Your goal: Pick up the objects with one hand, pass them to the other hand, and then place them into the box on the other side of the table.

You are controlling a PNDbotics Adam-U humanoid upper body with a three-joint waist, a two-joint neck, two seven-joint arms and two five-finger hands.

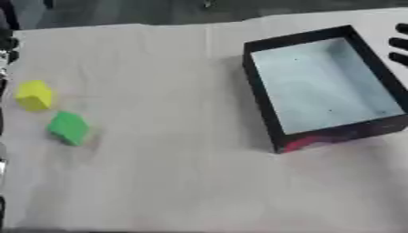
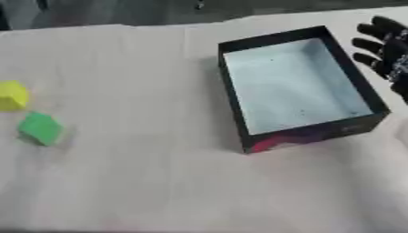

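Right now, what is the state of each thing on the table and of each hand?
Box: open on top, nothing inside it.
Yellow block: on the table, untouched.
Green block: on the table, beside the yellow one, untouched.
Right hand: open, fingers spread, beside the box, holding nothing.
Left hand: partly in view at the left edge.

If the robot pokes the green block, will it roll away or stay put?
The green block looks boxy, with flat faces and corners, so it would probably slide or tip over rather than roll. It seems small and solid-coloured like foam or plastic, so it is likely light and keeps its shape. The yellow block sits close by, so a push that way might bump it.
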